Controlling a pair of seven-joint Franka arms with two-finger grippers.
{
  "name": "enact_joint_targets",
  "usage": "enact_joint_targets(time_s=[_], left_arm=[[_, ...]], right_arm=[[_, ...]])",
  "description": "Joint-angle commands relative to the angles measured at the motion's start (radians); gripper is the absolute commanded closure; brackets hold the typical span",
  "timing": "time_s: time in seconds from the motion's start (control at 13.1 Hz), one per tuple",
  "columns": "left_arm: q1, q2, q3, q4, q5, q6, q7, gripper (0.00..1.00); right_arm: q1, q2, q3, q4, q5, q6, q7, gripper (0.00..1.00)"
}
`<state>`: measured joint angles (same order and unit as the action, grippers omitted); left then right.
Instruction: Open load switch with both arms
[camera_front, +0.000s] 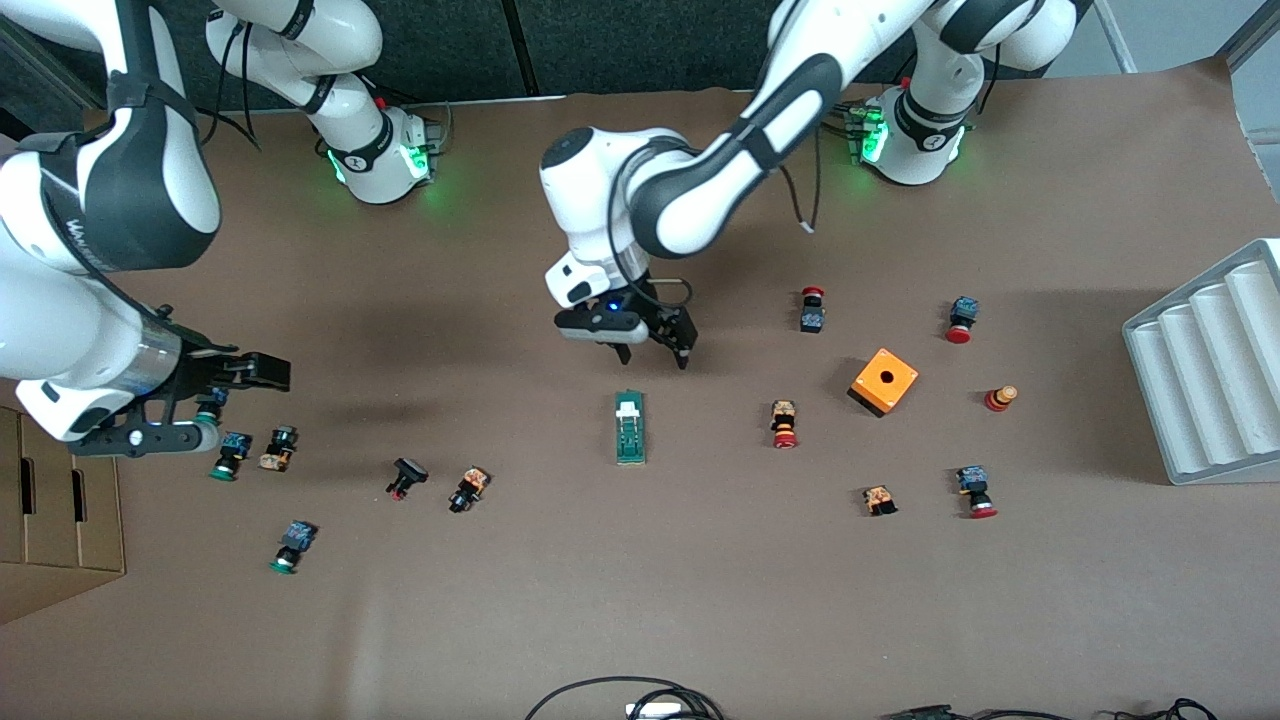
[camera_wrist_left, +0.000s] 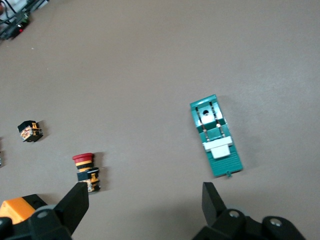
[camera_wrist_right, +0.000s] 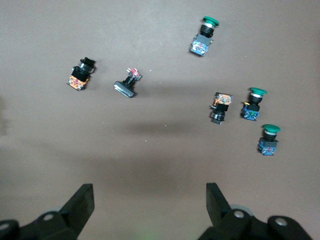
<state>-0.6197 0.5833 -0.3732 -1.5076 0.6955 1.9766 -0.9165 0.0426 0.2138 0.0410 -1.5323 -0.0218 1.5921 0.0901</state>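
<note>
The narrow green rectangular load switch (camera_front: 629, 427) with a white sliding piece is lying mid-table. The left gripper (camera_front: 655, 347), on its bent arm, is hanging at the switch's twelve o'clock, fingers apart. The right gripper (camera_front: 240, 385) is hovering over green-capped push buttons (camera_wrist_right: 255, 105), fingers spread, holding nothing.

Light reads even and diffuse from overhead, no glare on the brown table (camera_front: 700, 600). I see soft, broad shadows under both arms, plus small shadows beside the load switch (camera_front: 629, 427) and the orange box (camera_front: 884, 381). Green LED glow spills at the arm bases. Front view is sharp; wrist views slightly soft, their near fingers dark.
</note>
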Motion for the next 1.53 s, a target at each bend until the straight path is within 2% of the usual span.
enact_joint_targets(time_s=[0.0,0.31,0.61,0.84,0.99,1.15,1.45], left_arm=[[0.064,-0.071,-0.004,-0.017,-0.108,0.007,0.148,0.00],[0.148,-0.137,-0.006,-0.019,-0.217,-0.002,0.281,0.00],[0.256,-0.220,-0.004,-0.017,-0.376,-0.041,0.455,0.00],[0.267,-0.270,0.017,-0.011,-0.415,-0.128,0.536,0.00],[0.267,-0.301,0.097,-0.010,-0.497,-0.134,0.635,0.00],[0.265,-0.335,0.187,-0.010,-0.601,-0.137,0.723,0.00],[0.267,-0.376,0.311,0.046,-0.622,-0.293,0.835,0.00]], right_arm=[[-0.035,-0.001,0.007,0.011,-0.009,-0.014,-0.013,0.00],[-0.035,0.002,0.008,0.011,-0.056,0.012,0.000,0.00],[-0.041,0.004,0.007,0.011,-0.047,0.022,0.000,0.00],[-0.093,-0.030,0.005,0.008,0.017,0.031,0.004,0.00],[-0.099,-0.082,0.003,-0.011,0.020,0.037,0.008,0.00],[-0.098,-0.149,0.003,-0.078,0.020,0.061,0.035,0.00],[-0.086,-0.220,0.007,-0.164,0.017,0.117,0.099,0.00]])
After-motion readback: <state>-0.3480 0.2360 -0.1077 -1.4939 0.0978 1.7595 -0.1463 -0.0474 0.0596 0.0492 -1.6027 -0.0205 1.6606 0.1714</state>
